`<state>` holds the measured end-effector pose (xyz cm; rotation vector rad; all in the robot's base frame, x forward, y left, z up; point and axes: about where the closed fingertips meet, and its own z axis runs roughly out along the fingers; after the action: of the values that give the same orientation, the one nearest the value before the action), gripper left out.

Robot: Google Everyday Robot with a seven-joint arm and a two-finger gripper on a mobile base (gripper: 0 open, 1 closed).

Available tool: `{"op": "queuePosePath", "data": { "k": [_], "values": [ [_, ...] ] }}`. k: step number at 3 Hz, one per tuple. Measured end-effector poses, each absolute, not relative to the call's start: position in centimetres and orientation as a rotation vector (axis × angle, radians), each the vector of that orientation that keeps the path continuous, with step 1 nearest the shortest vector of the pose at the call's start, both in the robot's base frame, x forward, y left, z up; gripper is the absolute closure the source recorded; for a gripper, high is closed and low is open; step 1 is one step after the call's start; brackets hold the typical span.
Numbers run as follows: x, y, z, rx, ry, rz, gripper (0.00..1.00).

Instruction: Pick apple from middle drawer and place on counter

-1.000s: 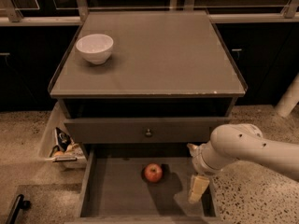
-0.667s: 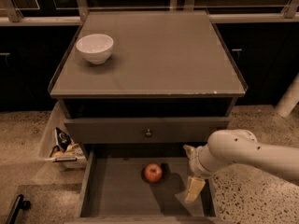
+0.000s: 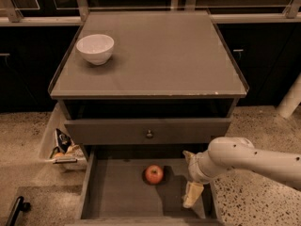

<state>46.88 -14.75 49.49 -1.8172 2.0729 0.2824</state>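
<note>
The apple (image 3: 154,173), small and red, lies on the floor of the open middle drawer (image 3: 117,197), near its middle. My gripper (image 3: 190,176) hangs inside the drawer just right of the apple, a short gap away and not touching it. Its fingers look spread, one cream fingertip (image 3: 193,195) pointing down toward the drawer floor and the other higher, and nothing is held between them. The white arm comes in from the right. The counter (image 3: 160,55) is the flat grey cabinet top above the drawers.
A white bowl (image 3: 95,48) stands at the counter's back left. The closed drawer front with a round knob (image 3: 149,134) overhangs the back of the open drawer. A side bin with packets (image 3: 62,147) sits left of the cabinet. A black handle (image 3: 16,208) shows at the lower left.
My gripper and arm have shifted a little to the left, closer to the apple. The apple and bowl have not moved.
</note>
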Motion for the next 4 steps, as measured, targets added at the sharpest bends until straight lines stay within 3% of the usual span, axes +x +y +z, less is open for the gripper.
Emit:
{"op": "queuePosePath", "data": {
  "k": [4],
  "values": [
    [50.9, -8.9, 44.3, -1.595, 1.883, 0.386, 0.0]
  ]
}}
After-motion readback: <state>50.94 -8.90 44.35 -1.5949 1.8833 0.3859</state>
